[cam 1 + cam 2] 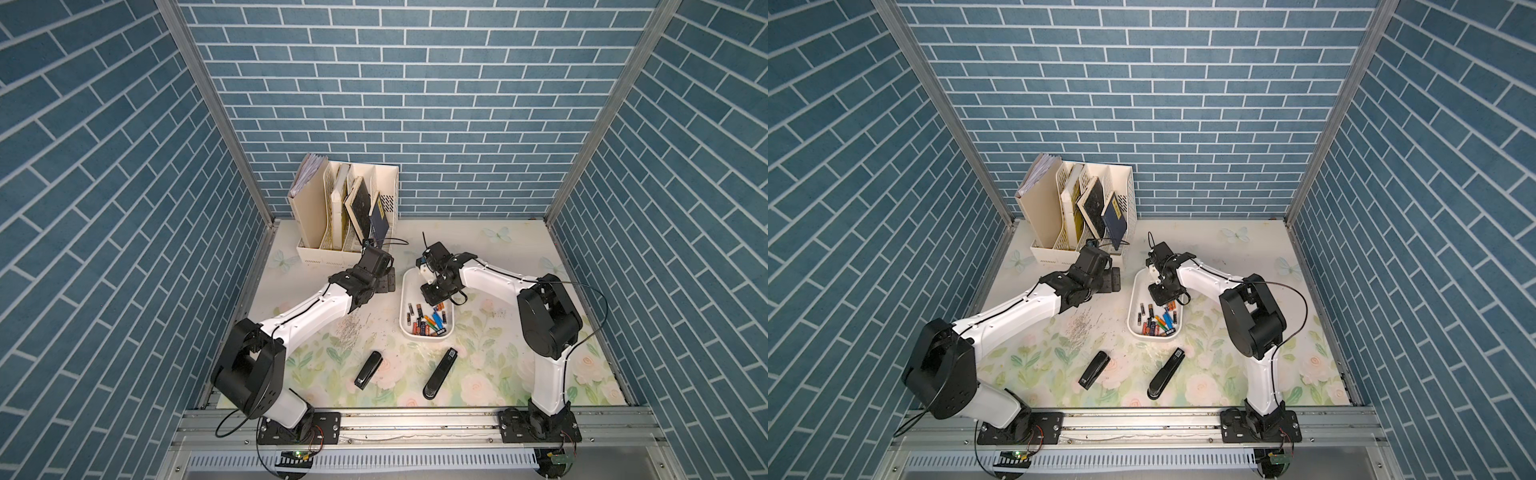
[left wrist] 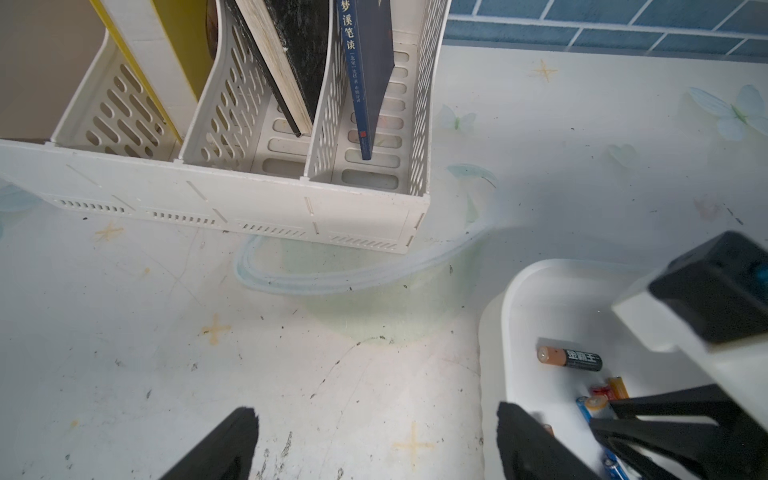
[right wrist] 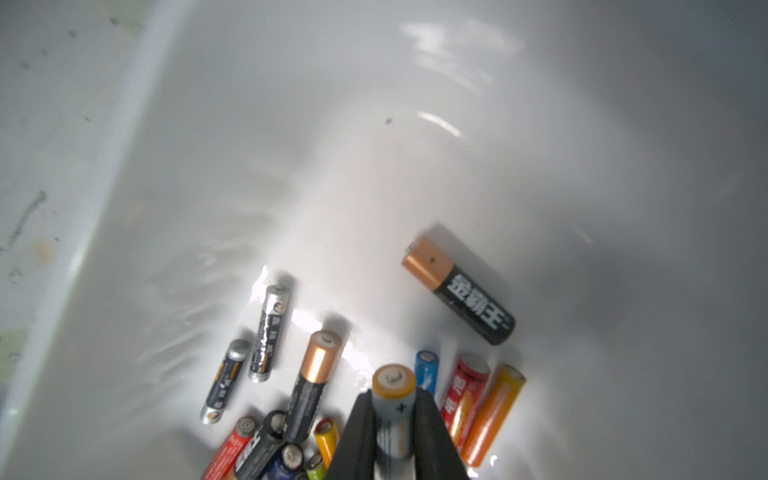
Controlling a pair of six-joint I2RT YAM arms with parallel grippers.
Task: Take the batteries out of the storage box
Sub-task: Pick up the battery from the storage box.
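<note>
My right gripper (image 3: 394,395) is down inside the box (image 3: 374,166), fingers (image 3: 361,424) pinching one battery (image 3: 393,380) with a grey body and an orange plus end, gripped on both sides just below that end. I can't tell if it is clear of the box floor. Most of the other batteries (image 1: 426,324) lie loose in the near half of the box, mixed black, copper, red, orange, blue, yellow and silver. One black-and-copper cell (image 3: 459,291) sits a bit apart from the pile. The far half of the box is bare white except for that cell. My left gripper (image 2: 376,415) hangs over the table (image 2: 166,332) just beside the box's left wall, fingers (image 2: 237,436) spread wide, nothing between them. In both top views the box (image 1: 409,291) (image 1: 1138,299) sits mid-table between my two arms. The file organizer (image 1: 345,208) with books stands behind it to the left. Two black staplers (image 1: 368,370) (image 1: 440,372) lie nearer the front. Dark specks and scratches are scattered left of the box.
</note>
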